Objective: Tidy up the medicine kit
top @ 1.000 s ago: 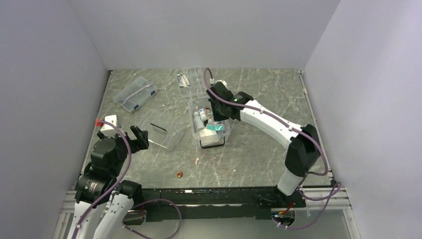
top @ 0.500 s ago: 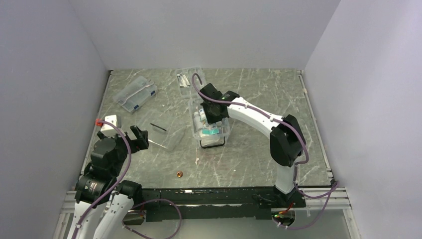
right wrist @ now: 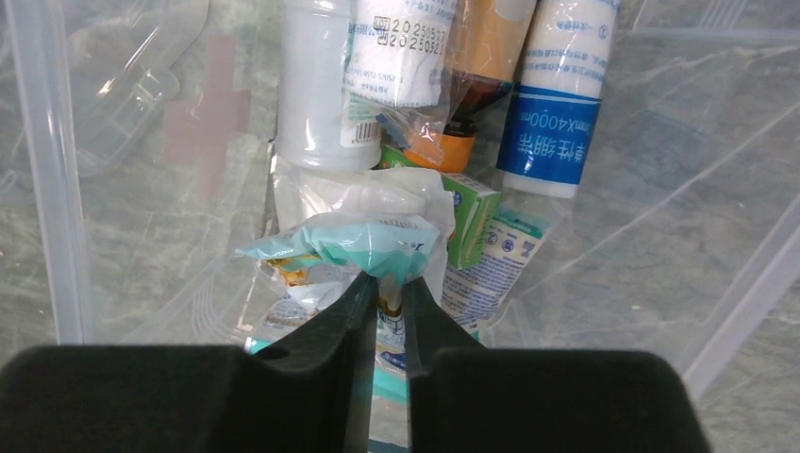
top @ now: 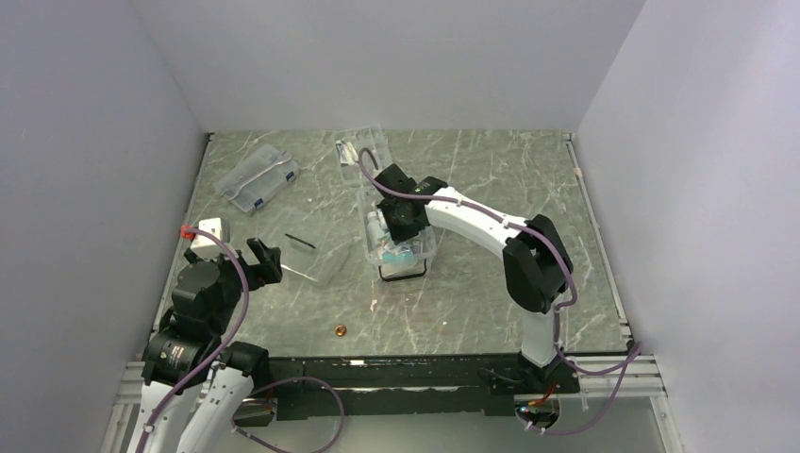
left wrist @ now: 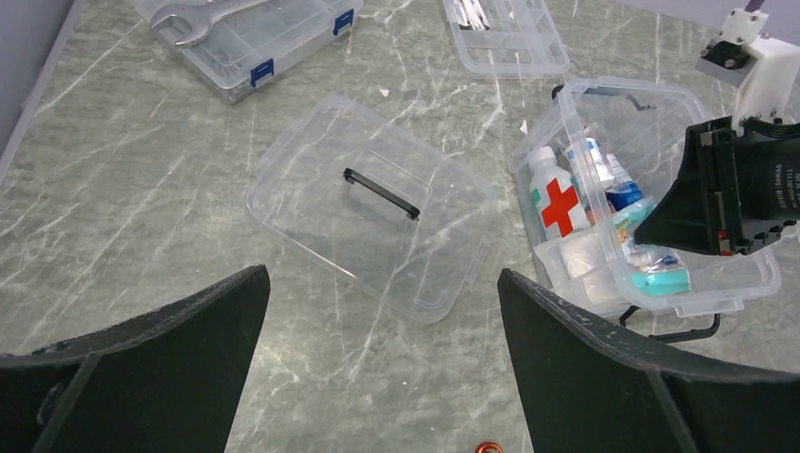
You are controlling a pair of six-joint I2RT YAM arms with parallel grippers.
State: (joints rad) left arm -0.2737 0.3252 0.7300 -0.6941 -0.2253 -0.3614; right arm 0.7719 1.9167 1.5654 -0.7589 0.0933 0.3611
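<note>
— Mid-desk, a little toward the far edge: the medicine kit (top: 401, 236) (left wrist: 604, 90) (right wrist: 47, 170). Clear, thin-walled plastic tub, rectangular, rounded corners, red cross (left wrist: 559, 208) on its left wall. Open at the top.

— And the cover?

— Its lid (top: 311, 257) (left wrist: 368, 208) lies flat between the kit and the left edge, apart from the tub. Same clear plastic, with a slim dark handle (left wrist: 380, 192) across its middle. The desk (top: 472, 283) is grey-green with white veins, like marble.

— What is in the tub?

— A smooth white bottle (right wrist: 321, 85), a white tube with a blue band (right wrist: 557, 104), a small green carton (right wrist: 469, 222), and crinkled clear wrappers. All of it lies on its side, packed close.

— The right pincer?

— The right gripper (top: 408, 226) (right wrist: 389, 283) is down inside the tub. Its black fingers are nearly together, pinching a crumpled teal packet (right wrist: 363, 245) at the tips.

— The left one?

— The left gripper (top: 267, 260) (left wrist: 382, 276) is near the left edge, its fingers spread wide, holding nothing and facing the lid without touching it.

— Anything else on the desk?

— A flat clear case (top: 257, 177) (left wrist: 245, 42) with blue latches sits toward the far-left corner, with a metal wrench on top. A clear divided tray (top: 363, 151) (left wrist: 505, 33) sits by the far edge, just behind the kit. A small copper-coloured ring (top: 340, 330) lies toward the near edge.
</note>
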